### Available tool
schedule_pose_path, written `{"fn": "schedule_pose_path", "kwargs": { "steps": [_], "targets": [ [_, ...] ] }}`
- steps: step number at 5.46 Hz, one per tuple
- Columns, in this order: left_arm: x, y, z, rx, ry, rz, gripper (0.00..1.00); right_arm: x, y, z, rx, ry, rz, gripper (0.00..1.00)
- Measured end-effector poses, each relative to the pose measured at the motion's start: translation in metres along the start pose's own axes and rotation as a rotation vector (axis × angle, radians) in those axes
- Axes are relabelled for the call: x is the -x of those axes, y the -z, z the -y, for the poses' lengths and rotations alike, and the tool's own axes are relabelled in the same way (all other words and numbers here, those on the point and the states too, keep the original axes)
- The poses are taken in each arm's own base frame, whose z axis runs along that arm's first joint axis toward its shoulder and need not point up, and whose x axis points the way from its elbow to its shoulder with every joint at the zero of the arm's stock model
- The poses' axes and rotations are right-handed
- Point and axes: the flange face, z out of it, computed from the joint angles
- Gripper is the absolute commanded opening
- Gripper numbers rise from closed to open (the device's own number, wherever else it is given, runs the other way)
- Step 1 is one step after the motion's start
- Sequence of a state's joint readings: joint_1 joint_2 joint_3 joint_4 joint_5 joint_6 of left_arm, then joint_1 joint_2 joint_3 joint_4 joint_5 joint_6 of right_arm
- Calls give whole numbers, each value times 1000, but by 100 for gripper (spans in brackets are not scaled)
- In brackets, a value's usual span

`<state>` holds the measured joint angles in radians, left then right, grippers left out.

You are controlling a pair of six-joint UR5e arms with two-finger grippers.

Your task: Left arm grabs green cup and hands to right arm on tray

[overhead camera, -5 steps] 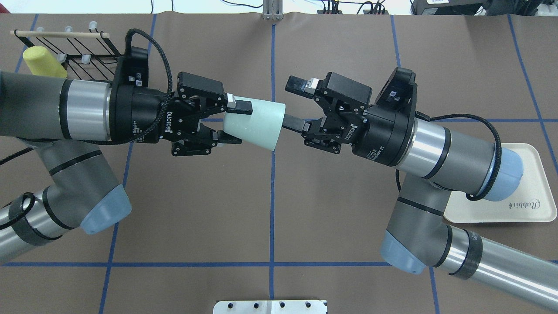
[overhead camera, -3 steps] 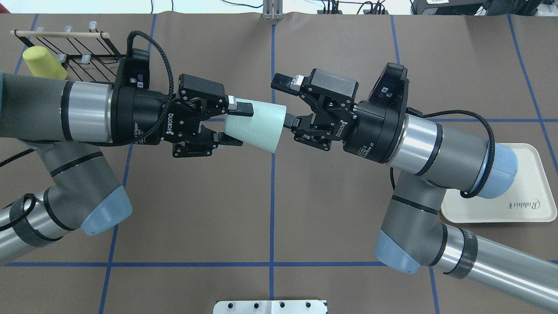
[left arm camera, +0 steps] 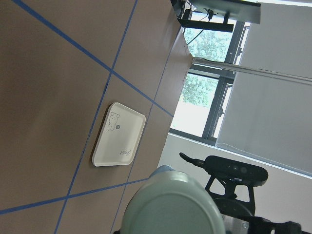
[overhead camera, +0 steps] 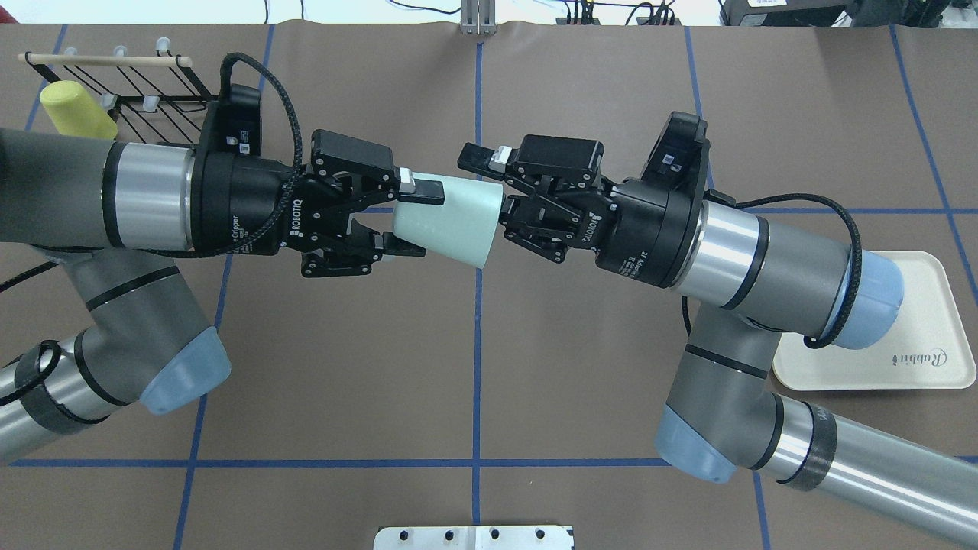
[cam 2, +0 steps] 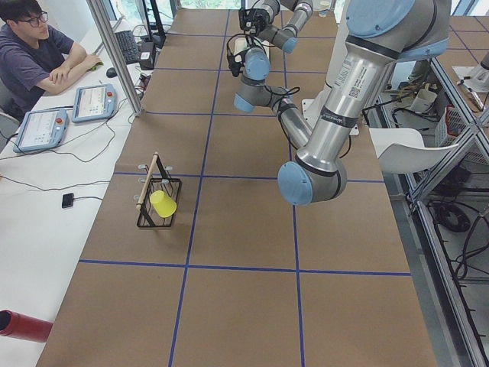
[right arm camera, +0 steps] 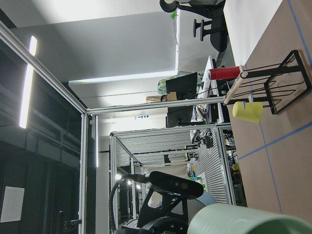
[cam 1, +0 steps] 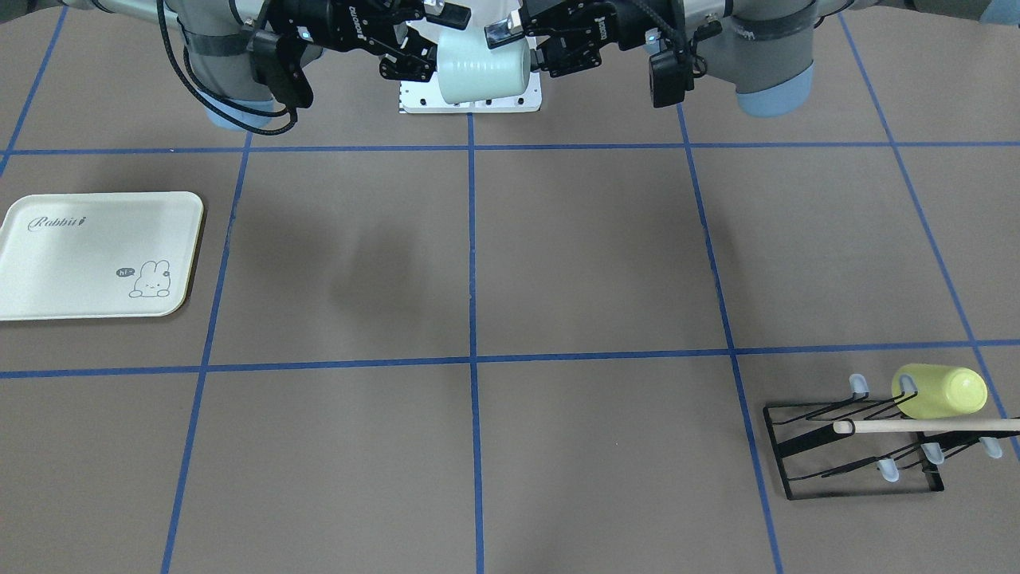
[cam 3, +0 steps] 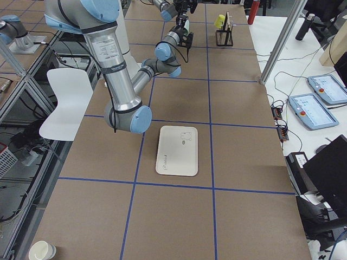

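The pale mint green cup (overhead camera: 451, 221) is held on its side in mid-air over the table's middle. My left gripper (overhead camera: 412, 219) is shut on its narrow base end. My right gripper (overhead camera: 483, 187) is open at the cup's wide mouth. One of its fingers (overhead camera: 477, 158) lies just outside the rim, and the other is hidden at or inside the mouth. From the front the cup (cam 1: 482, 72) hangs between the left gripper (cam 1: 522, 46) and the right gripper (cam 1: 434, 40). The cream tray (overhead camera: 932, 321) lies flat under my right arm; it also shows in the front view (cam 1: 80, 255).
A yellow-green cup (overhead camera: 72, 111) lies on a black wire rack (overhead camera: 137, 76) at the far left corner; the cup also shows in the front view (cam 1: 940, 391). A white mounting plate (overhead camera: 474, 537) sits at the near edge.
My right gripper has moved left up to the cup's mouth, and its lower finger has gone out of sight there. The left gripper and the cup have stayed in place.
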<state>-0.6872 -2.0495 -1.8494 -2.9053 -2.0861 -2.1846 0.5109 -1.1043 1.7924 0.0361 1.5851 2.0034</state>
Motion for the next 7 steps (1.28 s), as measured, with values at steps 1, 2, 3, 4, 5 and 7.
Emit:
{"fn": "schedule_pose_path", "kwargs": {
  "steps": [1,2,3,4,5,7],
  "targets": [
    [0,0,0,0,-2,0,100,-2,2,1,-2,0,-5,0],
    [0,0,0,-1,-6,-1,100,-3,1,1,-9,-4,-20,0],
    [0,0,0,-1,-13,-1,100,-1,1,1,-17,-8,-36,0],
    [2,2,1,-2,-31,5,100,3,9,0,-26,-8,-53,0],
    [7,3,4,2,-59,23,100,3,16,2,-47,-4,-92,0],
    [20,6,12,-1,-76,65,100,-3,10,33,-165,21,-305,0]
  ]
}}
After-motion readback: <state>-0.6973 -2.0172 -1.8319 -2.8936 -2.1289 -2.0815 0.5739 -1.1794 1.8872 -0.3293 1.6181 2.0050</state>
